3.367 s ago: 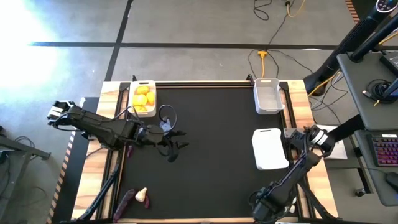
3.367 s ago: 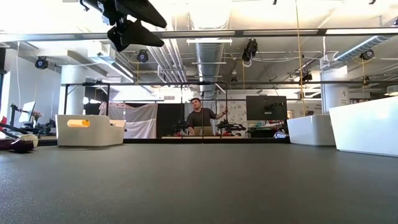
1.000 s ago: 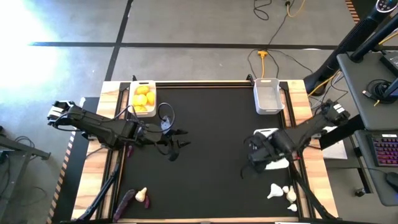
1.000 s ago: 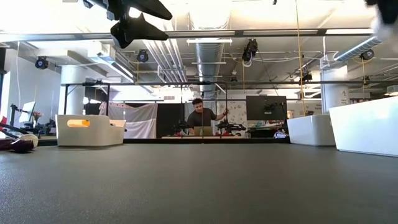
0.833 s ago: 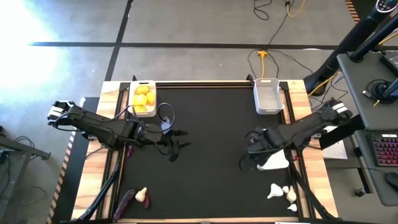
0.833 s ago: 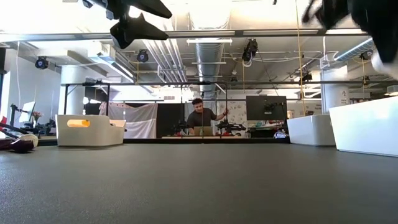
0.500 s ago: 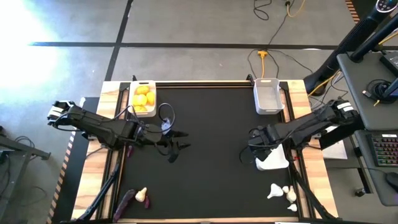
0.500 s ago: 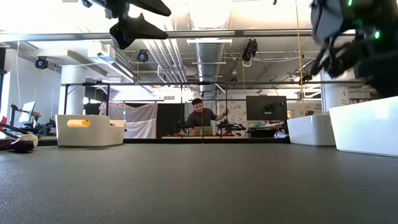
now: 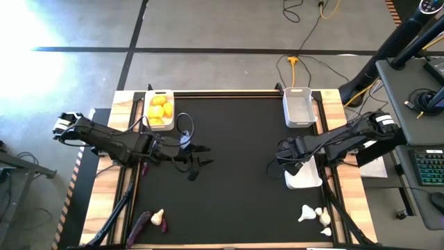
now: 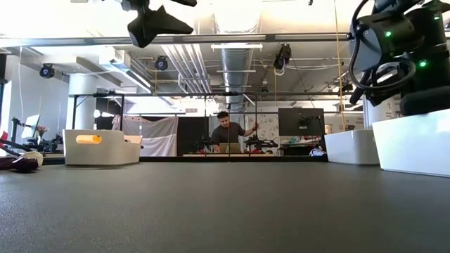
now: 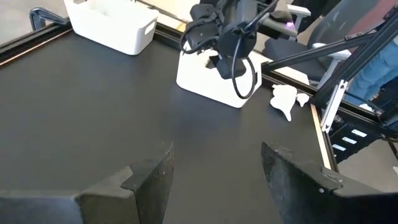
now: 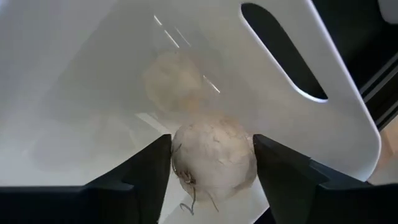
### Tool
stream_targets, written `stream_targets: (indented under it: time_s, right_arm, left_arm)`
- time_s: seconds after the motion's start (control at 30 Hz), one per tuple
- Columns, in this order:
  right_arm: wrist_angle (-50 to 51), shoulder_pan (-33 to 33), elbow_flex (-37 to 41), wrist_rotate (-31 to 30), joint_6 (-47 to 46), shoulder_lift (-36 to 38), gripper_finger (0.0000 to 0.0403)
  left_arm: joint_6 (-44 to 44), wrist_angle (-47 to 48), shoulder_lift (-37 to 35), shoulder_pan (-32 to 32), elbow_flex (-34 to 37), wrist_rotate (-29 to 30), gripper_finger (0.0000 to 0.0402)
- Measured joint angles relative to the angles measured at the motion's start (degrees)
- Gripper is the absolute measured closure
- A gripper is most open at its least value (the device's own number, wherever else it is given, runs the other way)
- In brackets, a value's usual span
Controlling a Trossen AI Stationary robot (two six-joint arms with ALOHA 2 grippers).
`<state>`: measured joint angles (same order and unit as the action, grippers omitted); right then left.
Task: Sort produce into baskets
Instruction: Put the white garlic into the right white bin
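Observation:
My right gripper [image 12: 212, 168] points down into the white basket [image 9: 305, 177] at the table's right. A white garlic bulb [image 12: 214, 154] is held between its fingers, inside the basket. My left gripper [image 9: 198, 161] hangs open and empty, high over the table's left half [image 11: 214, 168]. A basket of yellow fruits [image 9: 159, 110] stands at the far left. Two purple eggplants with a garlic bulb [image 9: 151, 219] lie at the near left. More garlic bulbs [image 9: 316, 214] lie at the near right. My right gripper comes from above with one finger [image 12: 146, 177] on either side of the garlic bulb's round body [image 12: 186, 155]. The bulb fills the gap between them. The fingers touch it.
An empty white basket [image 9: 298, 107] stands at the far right corner. The middle of the black mat [image 9: 236, 173] has free room. Cables hang from both arms. Beyond the table a person [image 10: 228, 133] stands in the room.
My right gripper has come down from high above the table into the white basket on the right, tipping more steeply downward. My left gripper has stayed where it was.

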<state>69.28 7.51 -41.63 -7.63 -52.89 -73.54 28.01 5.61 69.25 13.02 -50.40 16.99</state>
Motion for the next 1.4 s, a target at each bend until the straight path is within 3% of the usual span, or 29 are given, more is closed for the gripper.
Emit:
stream_targets:
  time_s: [0.3, 0.53, 0.63, 0.77, 1.07, 1.4]
  right_arm:
    - [3.3, -0.4, -3.8, -0.2, 1.8, 0.0, 0.0142]
    - [11.6, 2.2, -17.7, 10.3, -2.0, 0.0, 0.0146]
    - [10.1, 7.4, -24.6, 14.6, -8.9, -0.2, 0.0146]
    - [5.5, 18.4, -31.2, 14.9, -16.5, -1.8, 0.0138]
    - [-4.2, 42.2, -35.8, 14.3, -23.1, -11.7, 0.0121]
    - [-2.8, 45.7, -36.5, 17.7, -18.5, -23.1, 0.0054]
  left_arm:
    - [-0.6, 1.7, 0.0, 0.0, -2.3, 0.0, 0.0178]
    - [-0.6, 2.2, 0.0, 0.1, -2.9, 0.0, 0.0178]
    - [-0.6, 2.3, 0.0, 0.1, -2.9, 0.0, 0.0178]
    - [-0.8, 2.3, 0.0, 0.2, -2.8, 0.0, 0.0178]
    - [-5.2, 2.3, 0.0, 0.2, -2.8, 0.1, 0.0178]
    - [-7.0, 2.3, 0.0, 0.2, -2.8, 0.5, 0.0178]
